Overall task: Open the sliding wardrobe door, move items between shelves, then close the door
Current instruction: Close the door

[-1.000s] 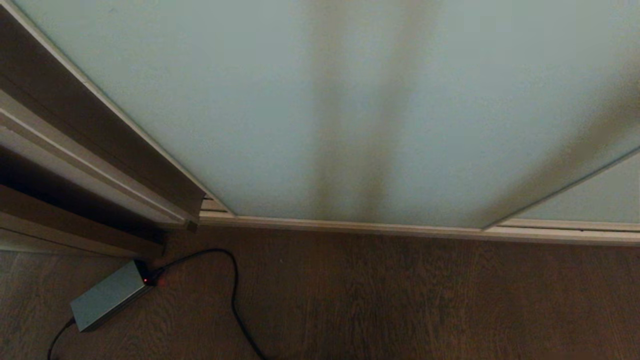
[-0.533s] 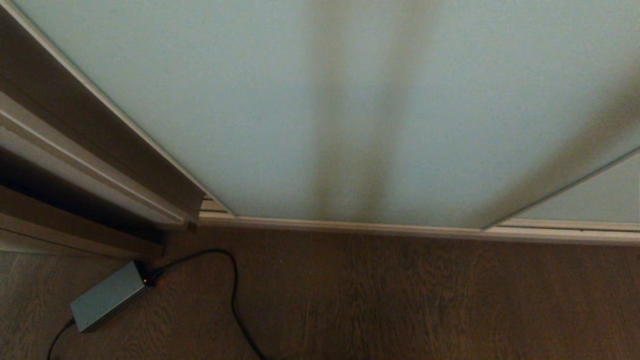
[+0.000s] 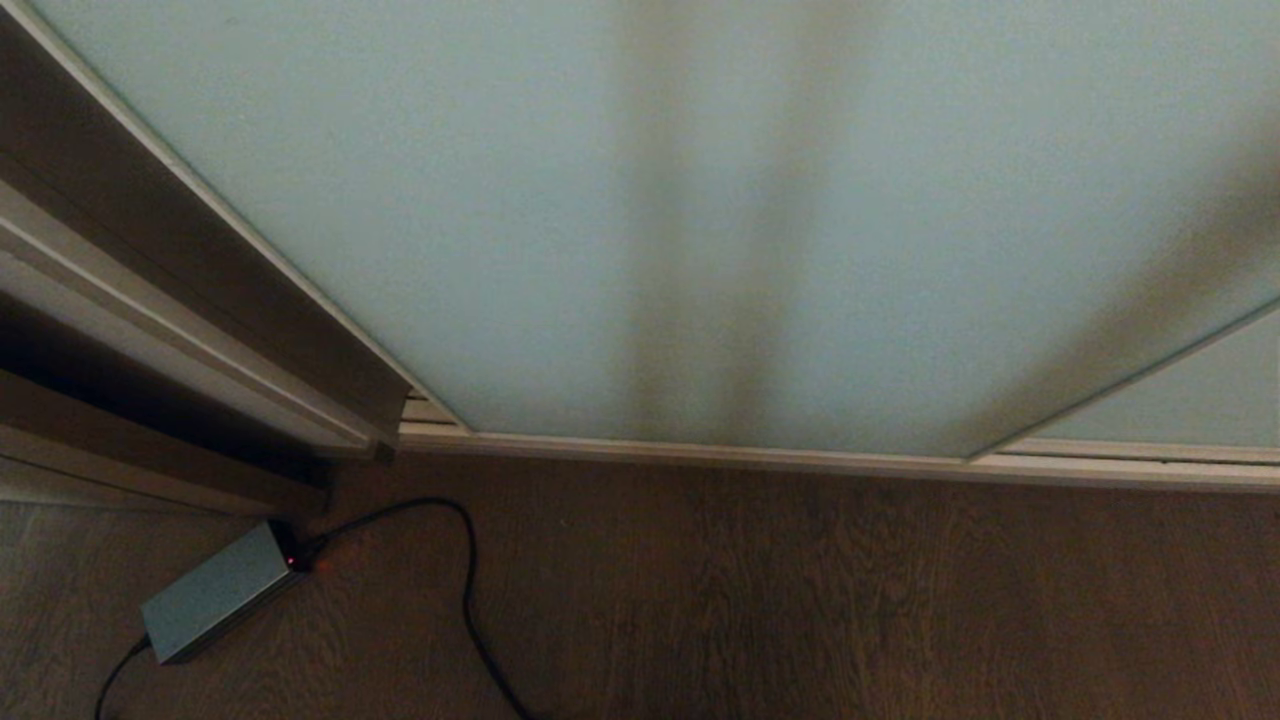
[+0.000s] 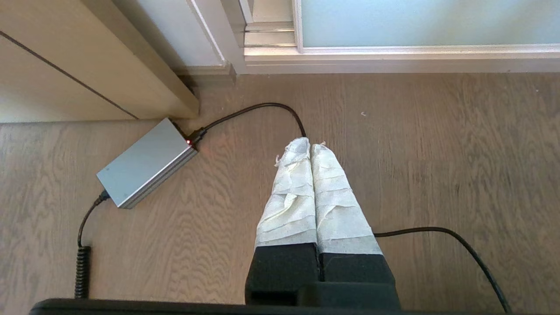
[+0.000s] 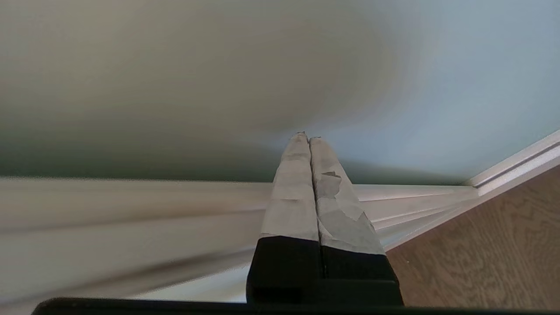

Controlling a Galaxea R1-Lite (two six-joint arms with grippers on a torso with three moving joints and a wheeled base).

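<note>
Since a second ago I see nothing shift in the head view; door, floor and adapter sit as before. The door [image 3: 560,200] fills most of that view, not fully closed along its track [image 3: 800,462], frosted glass hiding whatever is behind. Below it runs the floor [image 3: 800,600], with the adapter [image 3: 212,603] near the door's left corner. My right gripper [image 5: 309,138] points at the glass near the track, fingers pressed together, empty. My left gripper [image 4: 310,145] hangs over the floor, fingers together, empty.

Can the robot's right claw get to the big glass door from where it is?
Probably yes. The right claw, pressed shut, points at the sliding wardrobe door, and nothing shows between them.
</note>
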